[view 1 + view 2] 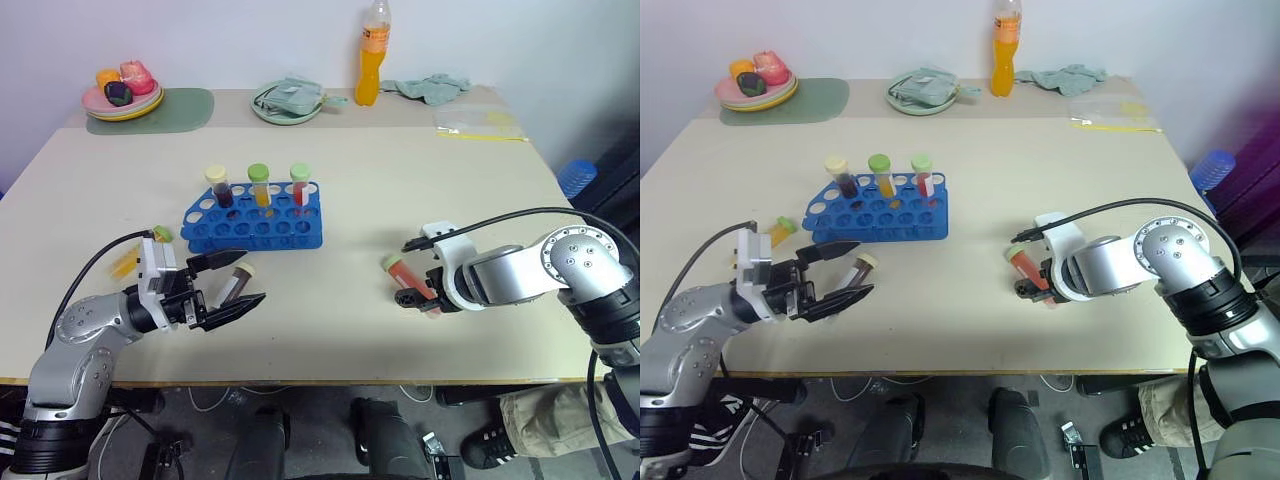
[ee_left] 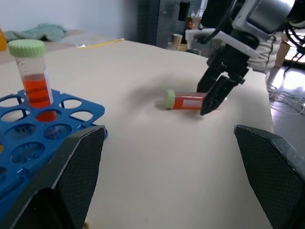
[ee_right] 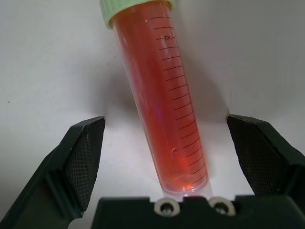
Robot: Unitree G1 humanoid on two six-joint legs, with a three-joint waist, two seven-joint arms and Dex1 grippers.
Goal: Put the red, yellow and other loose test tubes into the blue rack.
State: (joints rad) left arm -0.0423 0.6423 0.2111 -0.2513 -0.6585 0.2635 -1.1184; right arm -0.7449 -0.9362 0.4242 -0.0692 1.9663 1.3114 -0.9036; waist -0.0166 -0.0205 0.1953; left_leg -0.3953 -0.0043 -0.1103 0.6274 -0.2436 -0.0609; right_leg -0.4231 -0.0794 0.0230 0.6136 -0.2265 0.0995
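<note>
- Right gripper stood wide open astride the red tube (lying flat on the table), not gripping it.
- Left gripper gaped empty near the blue rack.

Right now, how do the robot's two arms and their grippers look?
Both arms are rounded silver-grey metal shells with black joints. Each wrist has a white block, and a black cable loops to it. The left gripper and right gripper each have two black, wedge-shaped fingers with finely textured inner pads.
</note>
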